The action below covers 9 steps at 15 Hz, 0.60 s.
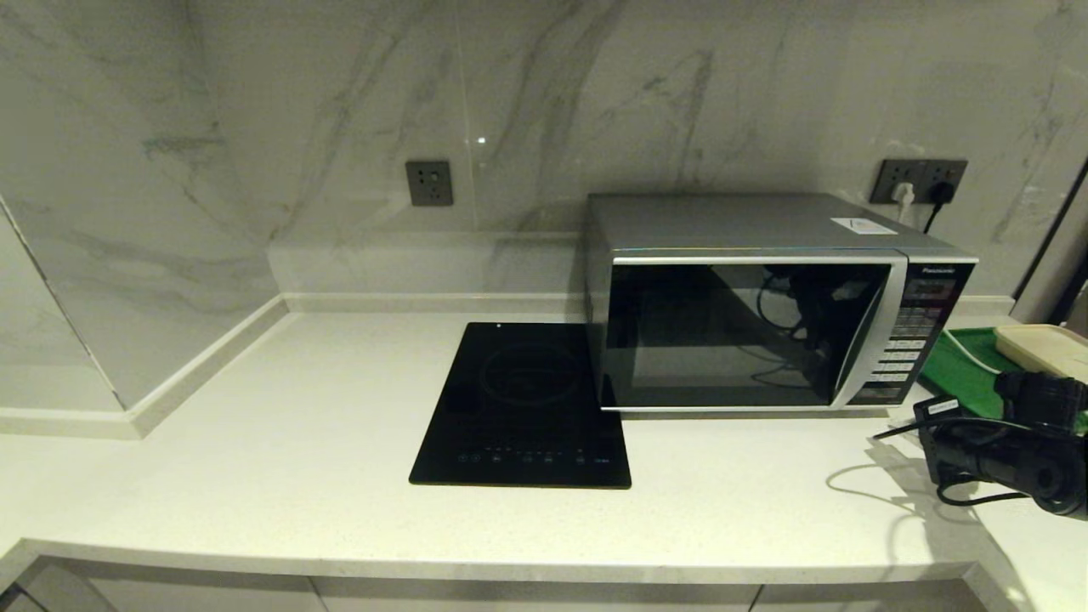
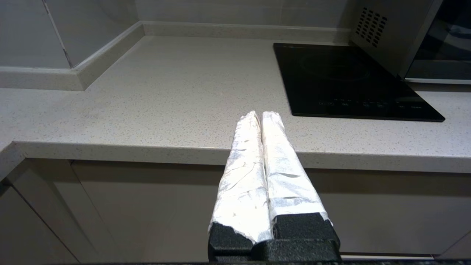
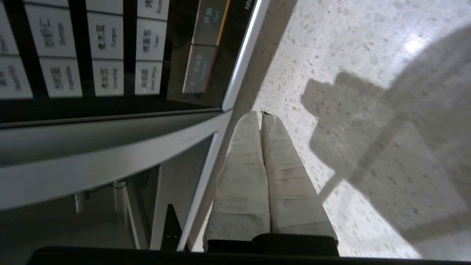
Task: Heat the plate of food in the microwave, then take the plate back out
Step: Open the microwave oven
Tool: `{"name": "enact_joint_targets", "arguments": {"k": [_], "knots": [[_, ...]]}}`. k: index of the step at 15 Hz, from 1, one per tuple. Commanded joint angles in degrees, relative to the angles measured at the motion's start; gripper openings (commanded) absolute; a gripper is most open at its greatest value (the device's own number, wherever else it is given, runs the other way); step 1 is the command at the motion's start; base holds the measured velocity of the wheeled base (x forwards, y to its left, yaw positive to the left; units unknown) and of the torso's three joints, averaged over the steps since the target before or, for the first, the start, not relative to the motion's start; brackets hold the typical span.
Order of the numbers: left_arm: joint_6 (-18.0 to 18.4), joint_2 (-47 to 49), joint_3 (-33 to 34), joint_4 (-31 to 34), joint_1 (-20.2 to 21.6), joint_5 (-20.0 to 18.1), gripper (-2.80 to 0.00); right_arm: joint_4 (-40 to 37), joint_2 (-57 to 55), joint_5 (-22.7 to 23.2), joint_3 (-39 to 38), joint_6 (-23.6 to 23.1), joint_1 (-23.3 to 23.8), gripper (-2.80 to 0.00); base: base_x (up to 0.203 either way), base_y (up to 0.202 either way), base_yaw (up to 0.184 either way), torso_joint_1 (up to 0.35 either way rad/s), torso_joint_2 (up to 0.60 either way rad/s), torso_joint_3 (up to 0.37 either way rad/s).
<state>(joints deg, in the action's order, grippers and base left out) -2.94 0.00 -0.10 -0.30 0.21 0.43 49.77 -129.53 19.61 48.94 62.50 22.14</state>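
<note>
The microwave (image 1: 748, 331) stands on the counter at the back right with its dark glass door closed; only reflections show in the glass. The plate of food is out of view in every frame. My right arm (image 1: 1011, 450) reaches in from the right edge, low beside the microwave's front right corner. Its gripper (image 3: 261, 116) is shut with nothing in it, the tips over the counter just below the keypad panel (image 3: 110, 55). My left gripper (image 2: 261, 116) is shut and empty, held above and in front of the counter's front edge, left of the microwave (image 2: 390, 33).
A flat black induction cooktop (image 1: 527, 408) lies left of the microwave. A green tray (image 1: 956, 365) with a cream tray (image 1: 1045, 348) on it sits at the far right behind my right arm. Pale counter (image 1: 255, 425) spreads to the left; marble walls enclose it.
</note>
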Motion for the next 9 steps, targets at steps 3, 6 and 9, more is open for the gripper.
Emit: {"name": "enact_joint_targets", "arguments": {"k": [3, 6, 9], "knots": [[0.0, 0.0, 0.0, 0.0, 0.0, 0.0, -2.8, 0.4, -3.3, -0.4, 4.3, 2.4, 0.8, -2.8, 0.0, 0.0, 0.0, 0.0, 0.0, 0.0], [0.0, -0.1, 0.0, 0.0, 0.0, 0.0, -2.8, 0.4, -6.3, -0.5, 7.9, 2.5, 1.8, -2.8, 0.0, 0.0, 0.0, 0.0, 0.0, 0.0], [0.0, 0.0, 0.0, 0.0, 0.0, 0.0, -2.8, 0.4, -7.6, -0.5, 10.0, 2.5, 2.0, -2.8, 0.0, 0.0, 0.0, 0.0, 0.0, 0.0]]}}
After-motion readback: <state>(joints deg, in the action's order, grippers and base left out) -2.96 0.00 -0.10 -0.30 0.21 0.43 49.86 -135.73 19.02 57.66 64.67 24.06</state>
